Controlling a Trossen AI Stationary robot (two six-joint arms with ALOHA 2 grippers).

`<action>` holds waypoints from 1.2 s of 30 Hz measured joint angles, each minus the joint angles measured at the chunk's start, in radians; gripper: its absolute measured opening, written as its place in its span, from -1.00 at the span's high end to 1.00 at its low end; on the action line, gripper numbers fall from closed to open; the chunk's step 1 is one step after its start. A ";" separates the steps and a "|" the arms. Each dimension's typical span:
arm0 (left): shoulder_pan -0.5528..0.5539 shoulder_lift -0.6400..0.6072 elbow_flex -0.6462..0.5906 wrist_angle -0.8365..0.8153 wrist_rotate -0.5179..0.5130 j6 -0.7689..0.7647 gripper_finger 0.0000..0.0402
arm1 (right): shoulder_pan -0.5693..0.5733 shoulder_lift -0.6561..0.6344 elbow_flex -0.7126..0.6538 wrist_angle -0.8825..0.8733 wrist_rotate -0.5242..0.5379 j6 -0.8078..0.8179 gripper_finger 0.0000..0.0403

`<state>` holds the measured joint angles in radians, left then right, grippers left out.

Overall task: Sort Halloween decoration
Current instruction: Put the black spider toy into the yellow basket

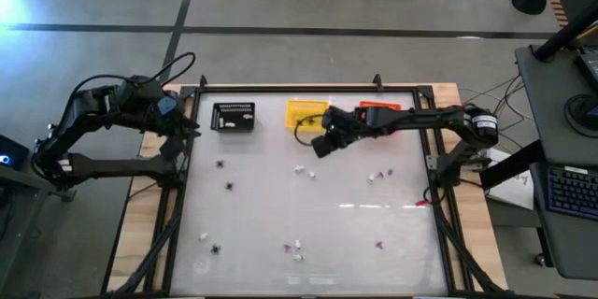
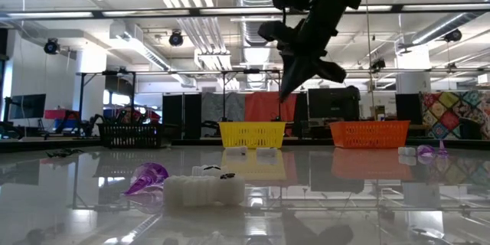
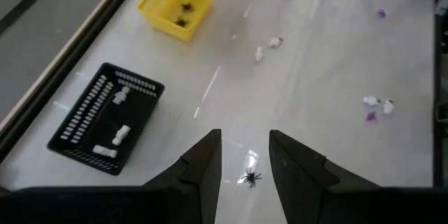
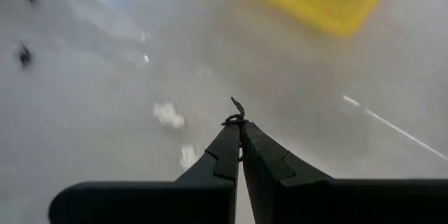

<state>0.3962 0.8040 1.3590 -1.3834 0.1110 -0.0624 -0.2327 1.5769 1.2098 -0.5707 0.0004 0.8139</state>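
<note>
My right gripper (image 4: 240,127) hangs above the table (image 1: 355,229) just in front of the yellow basket (image 1: 306,112), jaws pinched together on a small black spider (image 4: 235,114) whose legs poke out past the tips. My left gripper (image 3: 244,161) waits to the left of the black basket (image 3: 105,117), jaws apart, holding nothing. White bits (image 3: 266,47), purple bits (image 1: 378,244) and other spiders (image 3: 251,178) lie scattered across the table, farther from the yellow basket.

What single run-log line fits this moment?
right hand: shut on black spider, beside yellow basket | left hand: open, table's left edge
</note>
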 joint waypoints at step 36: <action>0.000 0.030 0.000 0.000 -0.025 -0.130 0.49 | -0.260 0.135 0.010 0.228 -0.087 -0.256 0.92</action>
<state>0.3965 0.8336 1.3590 -1.3830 0.0856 -0.1927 -0.4925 1.7115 1.2198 -0.3432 -0.0862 0.5574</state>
